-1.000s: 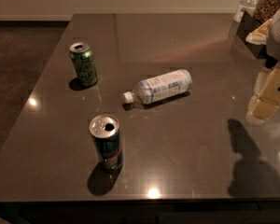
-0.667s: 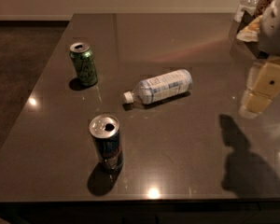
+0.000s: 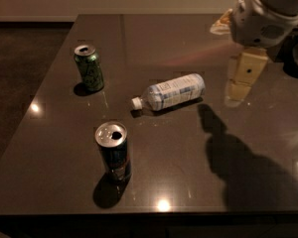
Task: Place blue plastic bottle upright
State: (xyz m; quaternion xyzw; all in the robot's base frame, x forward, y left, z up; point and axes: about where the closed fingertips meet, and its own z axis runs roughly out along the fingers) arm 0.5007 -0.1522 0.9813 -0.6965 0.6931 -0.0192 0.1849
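Observation:
The blue plastic bottle (image 3: 171,91) lies on its side near the middle of the dark table (image 3: 179,38), with its white cap pointing left and toward the front. It is clear with a pale blue-white label. My gripper (image 3: 242,78) hangs from the white arm (image 3: 263,19) at the upper right. It hovers above the table, right of the bottle's base and apart from it, and holds nothing.
A green can (image 3: 89,67) stands upright at the left rear. A dark blue can (image 3: 114,151) stands upright at the front left, its top open. Dark objects sit at the far right. The arm's shadow (image 3: 238,152) falls front right.
My gripper and arm have moved left and farther into view, closer to the bottle's base. The bottle and both cans have not moved.

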